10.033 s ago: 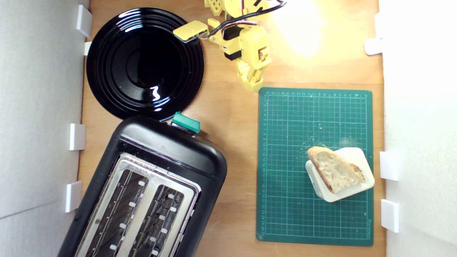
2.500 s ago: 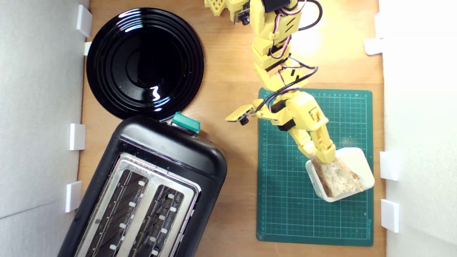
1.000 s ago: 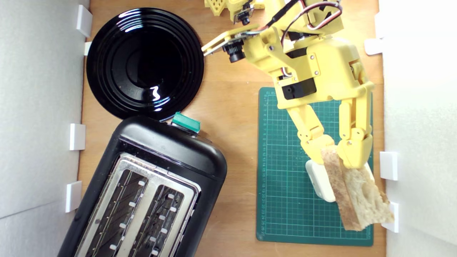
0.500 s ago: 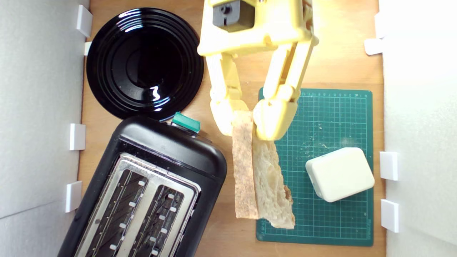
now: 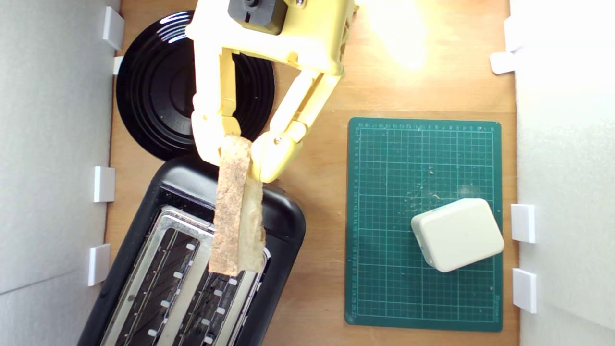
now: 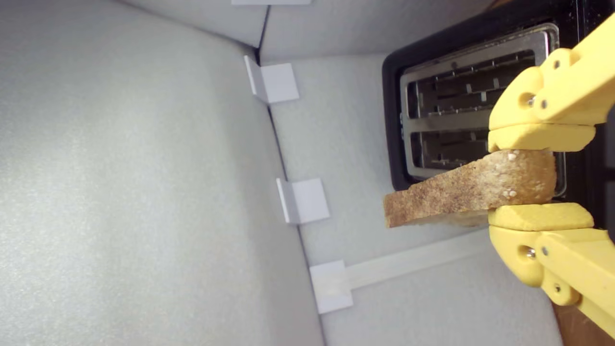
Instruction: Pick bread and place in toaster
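Note:
My yellow gripper is shut on the bread, a half slice with a brown crust edge, held on edge in the air. In the exterior view the bread hangs above the black toaster, its free end over the silver top near the slot on that view's right. The wrist view shows the crust pinched between my two fingertips, with the toaster's two slots behind it. The teal lever knob is hidden behind my gripper.
A glossy black plate lies behind the toaster, partly under my arm. A white rounded block sits on the green cutting mat at the exterior view's right. White foam walls with small brackets line both sides.
I have carried the bread from the green mat's edge toward the exterior view's left. It now hangs over the toaster's top. The white block stays bare on the mat.

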`<move>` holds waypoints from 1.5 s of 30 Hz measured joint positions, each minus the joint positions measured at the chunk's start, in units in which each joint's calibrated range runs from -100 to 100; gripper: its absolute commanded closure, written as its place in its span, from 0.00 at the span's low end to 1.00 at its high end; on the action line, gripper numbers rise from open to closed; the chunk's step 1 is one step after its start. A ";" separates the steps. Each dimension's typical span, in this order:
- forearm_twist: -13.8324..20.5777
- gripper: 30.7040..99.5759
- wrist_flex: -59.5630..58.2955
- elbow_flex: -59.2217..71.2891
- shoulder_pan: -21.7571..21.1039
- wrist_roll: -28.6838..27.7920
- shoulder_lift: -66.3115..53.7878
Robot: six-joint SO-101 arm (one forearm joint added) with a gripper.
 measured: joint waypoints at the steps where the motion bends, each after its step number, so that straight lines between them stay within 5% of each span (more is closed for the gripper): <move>1: 0.00 0.66 0.85 -0.74 0.46 0.57 0.76; 26: 0.00 0.66 4.58 -9.52 10.80 5.23 13.61; 45: 0.00 0.66 4.49 -9.80 11.62 5.23 18.48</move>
